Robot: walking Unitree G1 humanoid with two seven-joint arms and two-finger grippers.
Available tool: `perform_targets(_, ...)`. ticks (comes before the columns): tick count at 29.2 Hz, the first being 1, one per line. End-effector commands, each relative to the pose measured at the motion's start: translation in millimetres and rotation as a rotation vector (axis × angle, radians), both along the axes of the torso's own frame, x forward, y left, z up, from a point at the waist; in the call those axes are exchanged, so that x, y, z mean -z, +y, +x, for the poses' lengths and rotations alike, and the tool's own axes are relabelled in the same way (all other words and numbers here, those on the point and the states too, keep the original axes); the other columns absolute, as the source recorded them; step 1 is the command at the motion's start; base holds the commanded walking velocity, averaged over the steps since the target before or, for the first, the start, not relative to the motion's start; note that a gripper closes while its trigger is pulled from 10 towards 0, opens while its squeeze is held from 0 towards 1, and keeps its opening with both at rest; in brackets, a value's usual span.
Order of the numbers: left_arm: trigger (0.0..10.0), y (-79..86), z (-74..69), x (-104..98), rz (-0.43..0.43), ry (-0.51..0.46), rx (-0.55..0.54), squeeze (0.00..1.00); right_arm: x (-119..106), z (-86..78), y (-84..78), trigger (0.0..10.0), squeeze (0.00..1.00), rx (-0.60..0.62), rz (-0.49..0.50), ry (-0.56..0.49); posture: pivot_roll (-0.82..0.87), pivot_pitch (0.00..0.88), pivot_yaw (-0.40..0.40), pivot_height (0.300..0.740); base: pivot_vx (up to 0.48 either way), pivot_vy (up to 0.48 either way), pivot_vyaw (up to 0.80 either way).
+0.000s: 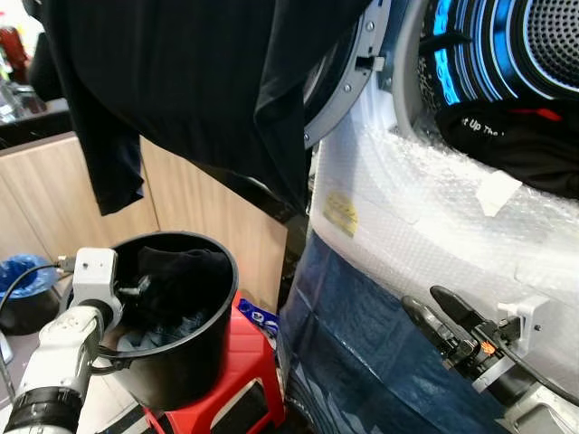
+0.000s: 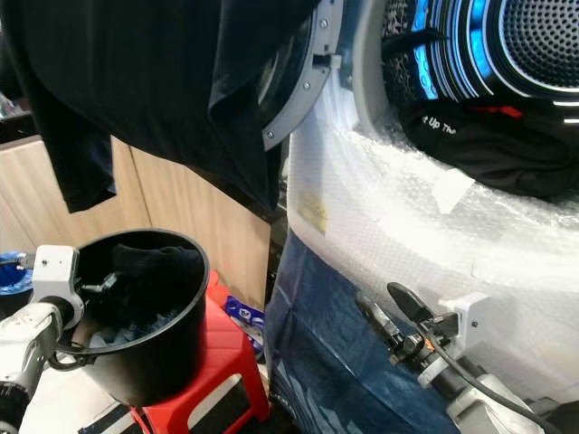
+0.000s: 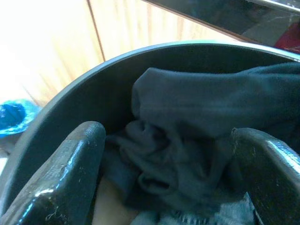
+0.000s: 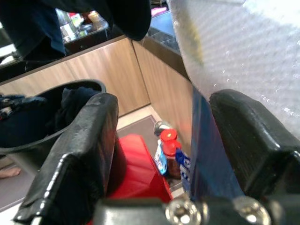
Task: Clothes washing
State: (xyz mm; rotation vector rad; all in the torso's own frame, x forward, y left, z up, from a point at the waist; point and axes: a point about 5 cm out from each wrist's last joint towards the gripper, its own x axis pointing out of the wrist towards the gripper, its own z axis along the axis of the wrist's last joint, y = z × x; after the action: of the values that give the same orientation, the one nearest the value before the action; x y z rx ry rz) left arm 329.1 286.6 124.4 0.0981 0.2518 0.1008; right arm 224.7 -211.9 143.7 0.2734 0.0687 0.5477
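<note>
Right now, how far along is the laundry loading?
Partly done. A black garment already lies in the washer drum, and the door is open with a dark shirt draped over it. In hand: the left gripper is open inside the black bucket, around dark clothes. Left: those clothes and the shirt. The right gripper waits open by the washer.

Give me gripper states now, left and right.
Left gripper: open, fingers inside the bucket either side of dark clothes, nothing gripped.
Right gripper: open, empty, low beside the washer.
</note>
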Motion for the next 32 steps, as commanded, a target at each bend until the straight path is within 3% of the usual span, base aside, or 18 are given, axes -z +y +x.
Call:
perform_targets(1, 10.0, 5.7, 1.9, -3.5, -0.002, 0.021, -0.008, 0.0, -8.6, -3.6, -2.0, 10.0, 0.0, 0.001, -0.011, -0.016, -0.04, 0.166, -0.101, 0.74, 0.0, 0.0, 0.0)
perform_targets(11, 10.0, 9.6, 8.6, -14.7, 0.011, 0.041, 0.04, 0.0, -18.4, -11.0, 0.0, 10.0, 0.0, -0.01, -0.018, -0.001, -0.06, 0.215, -0.113, 0.74, 0.0, 0.0, 0.0)
perform_targets(22, 10.0, 3.5, 9.1, -20.1, 0.063, 0.095, 0.236, 0.0, -24.6, -20.6, 4.3, 10.0, 0.0, -0.028, -0.016, 0.021, -0.07, 0.247, -0.119, 0.74, 0.0, 0.0, 0.0)
perform_targets(26, 10.0, 13.1, 7.1, -22.3, 0.099, 0.12, 0.246, 0.0, -27.8, -24.1, 4.2, 10.0, 0.0, -0.029, -0.017, 0.026, -0.08, 0.258, -0.121, 0.74, 0.0, 0.0, 0.0)
perform_targets(31, 10.0, 30.4, 3.9, -29.3, 0.084, 0.113, 0.172, 0.0, -30.0, -27.4, 2.9, 10.0, 0.0, -0.025, -0.018, 0.032, -0.09, 0.266, -0.122, 0.74, 0.0, 0.0, 0.0)
perform_targets(32, 3.6, 36.4, 2.5, -30.8, 0.09, 0.109, 0.137, 0.0, -30.0, -28.2, 2.4, 10.0, 0.0, -0.022, -0.021, 0.037, -0.09, 0.267, -0.123, 0.74, 0.0, 0.0, 0.0)
